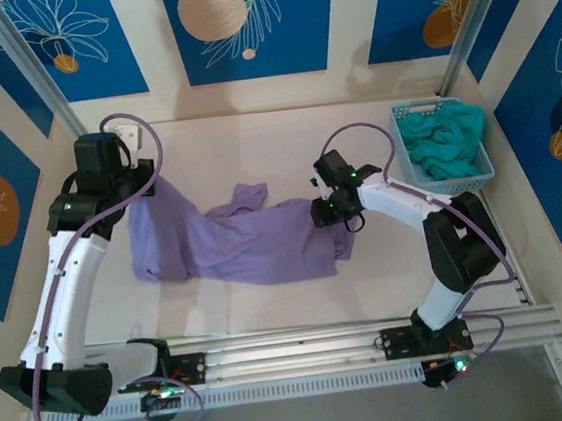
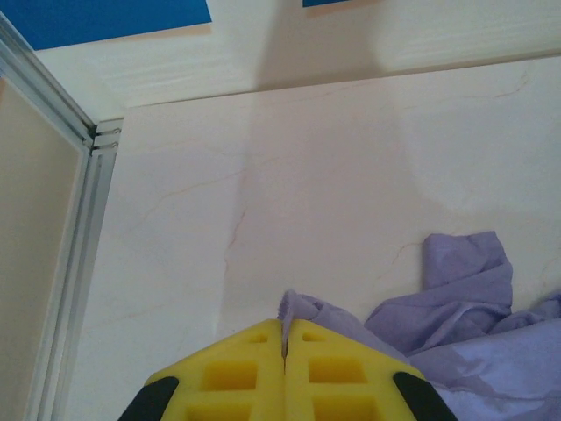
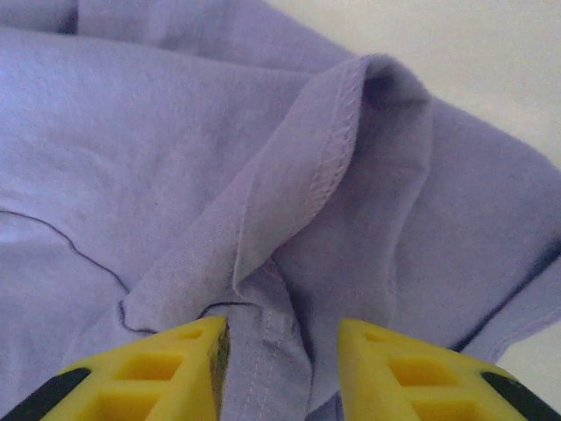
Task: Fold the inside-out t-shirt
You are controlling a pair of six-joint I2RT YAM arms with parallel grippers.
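The worktop is closed in by blue-and-cream walls on three sides, and a metal rail carrying the arm bases runs along its near edge. A strip along the far wall is bare, apart from a blue basket in the far right corner. The basket holds a teal garment and stands well apart from the shirt. A strip of bare surface separates the shirt's near edge from the rail. In the left wrist view, open worktop stretches ahead to the back wall, with a metal frame post along the left edge.

The inside-out t-shirt lies crumpled across the middle of the worktop, stretched between the two arms. Its left end is drawn up off the surface, and one sleeve pokes toward the far side.

The left fingers are pressed together, pinching a small peak of lavender cloth at their tips, above bare worktop.

The right fingers are spread apart, low over the shirt's right end. A raised fold with a stitched hem runs down toward the gap, and cloth lies between the pads. The left pad touches the fabric, but neither pad clamps it.
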